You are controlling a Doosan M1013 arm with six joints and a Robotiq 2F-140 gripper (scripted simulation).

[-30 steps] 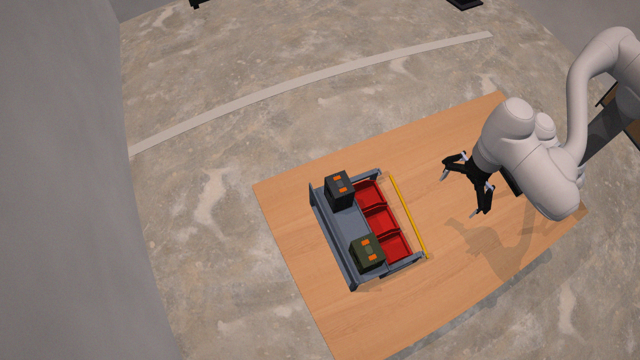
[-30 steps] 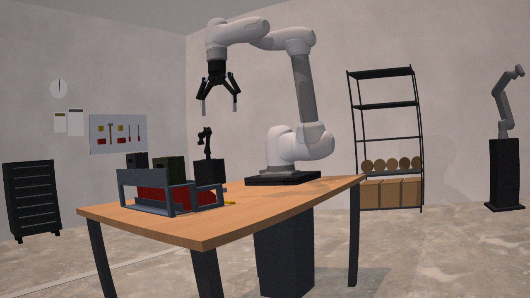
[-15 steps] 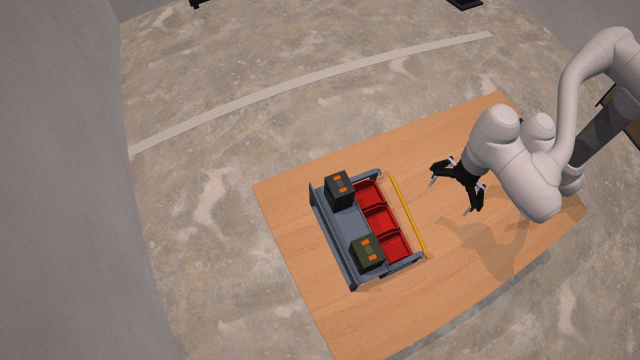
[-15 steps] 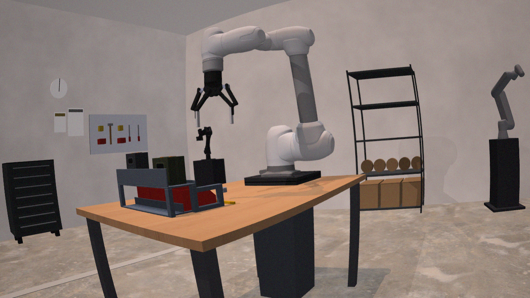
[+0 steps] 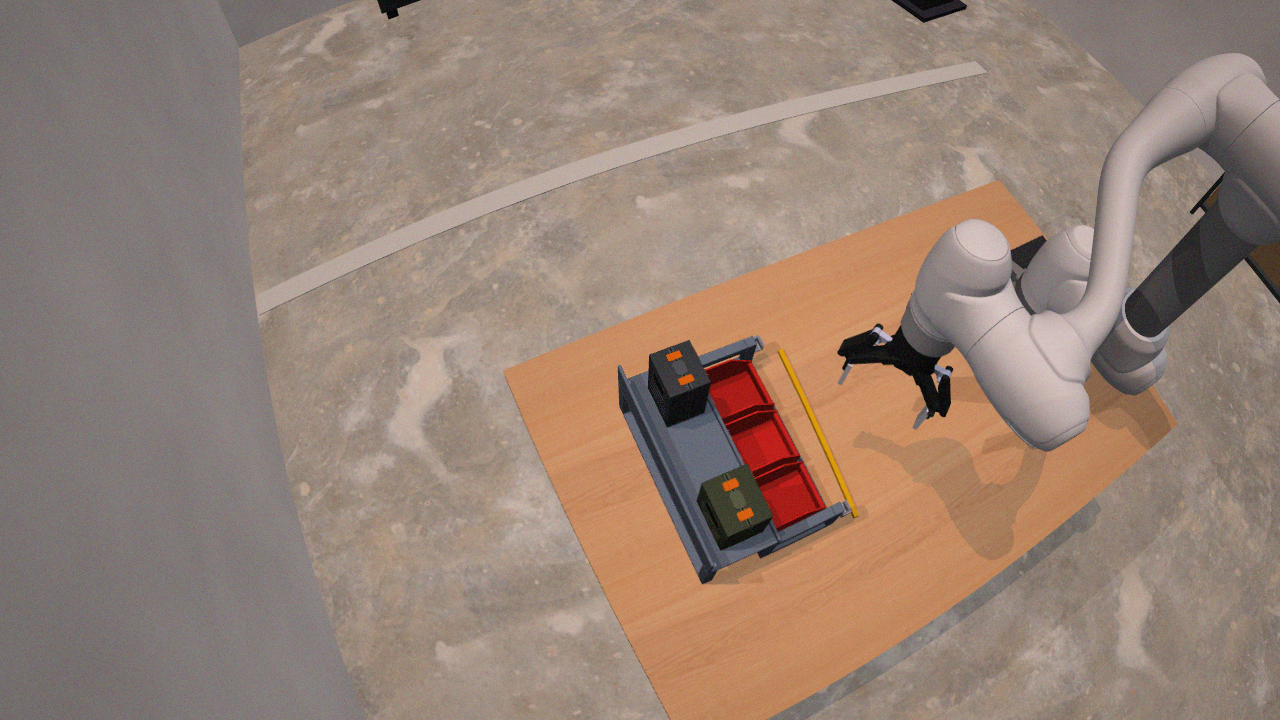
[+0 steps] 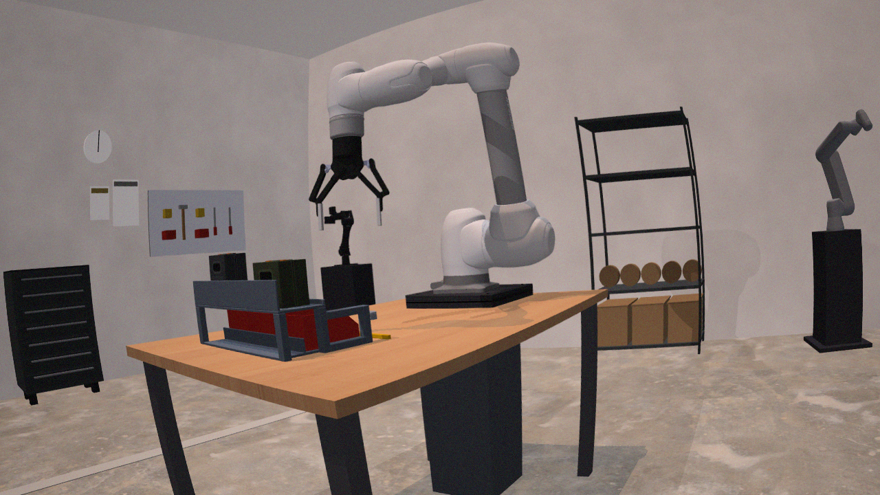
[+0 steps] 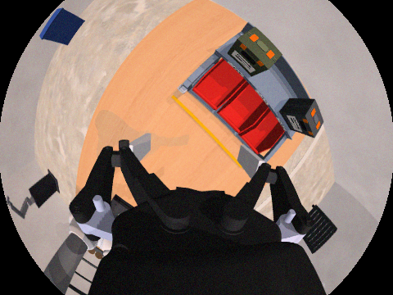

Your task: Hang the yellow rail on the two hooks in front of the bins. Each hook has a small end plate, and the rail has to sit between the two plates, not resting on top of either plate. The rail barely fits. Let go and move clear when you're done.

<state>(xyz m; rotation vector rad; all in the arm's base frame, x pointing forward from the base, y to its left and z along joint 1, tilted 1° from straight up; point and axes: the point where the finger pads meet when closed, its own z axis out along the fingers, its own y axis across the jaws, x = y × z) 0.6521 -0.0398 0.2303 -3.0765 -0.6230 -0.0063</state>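
Observation:
The thin yellow rail [image 5: 816,432] lies flat on the wooden table, right in front of the grey rack [image 5: 707,452] and along its three red bins [image 5: 762,440]. It also shows in the wrist view [image 7: 208,131]; in the exterior view only its tip [image 6: 382,335] shows. The rack's two hook arms [image 5: 750,344] [image 5: 827,514] stick out at the rail's two ends. My gripper [image 5: 886,386] [image 6: 348,212] is open and empty, high above the table to the right of the rail. Its fingers frame the wrist view [image 7: 193,161].
A black box [image 5: 677,382] and a green box [image 5: 733,505] stand on the rack behind the bins. My arm's base [image 6: 469,295] sits at the table's far end. A black shelf unit [image 6: 639,227] and a drawer cabinet [image 6: 52,329] stand off the table.

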